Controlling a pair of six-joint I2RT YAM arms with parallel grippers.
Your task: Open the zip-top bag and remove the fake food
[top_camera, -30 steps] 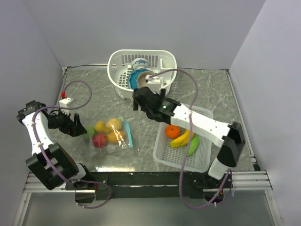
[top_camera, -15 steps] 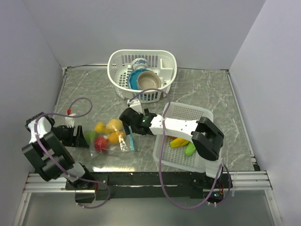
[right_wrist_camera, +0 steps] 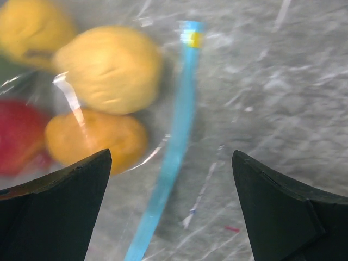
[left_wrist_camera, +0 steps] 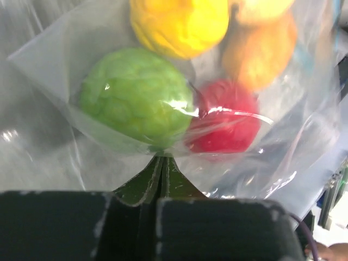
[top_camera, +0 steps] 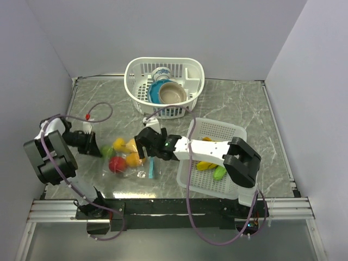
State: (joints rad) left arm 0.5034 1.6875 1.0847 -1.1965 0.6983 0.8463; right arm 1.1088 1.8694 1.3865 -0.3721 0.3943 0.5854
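Note:
The zip-top bag lies flat on the marble table, its teal zip strip along the right edge. Inside is fake food: a green piece, a red apple, a yellow fruit and an orange one. My left gripper is shut, pinching the clear film at the bag's left edge just below the green piece. My right gripper hangs open low over the bag's right side, and the zip strip runs between its fingers without touching them.
A round white basket with bowls and a cup stands at the back. A rectangular white basket on the right holds a banana and green pieces, partly under my right arm. A small white camera mount sits on the left arm.
My left gripper has shut on the bag's left edge. The right arm has swung from the round basket down to the zip strip, still open.

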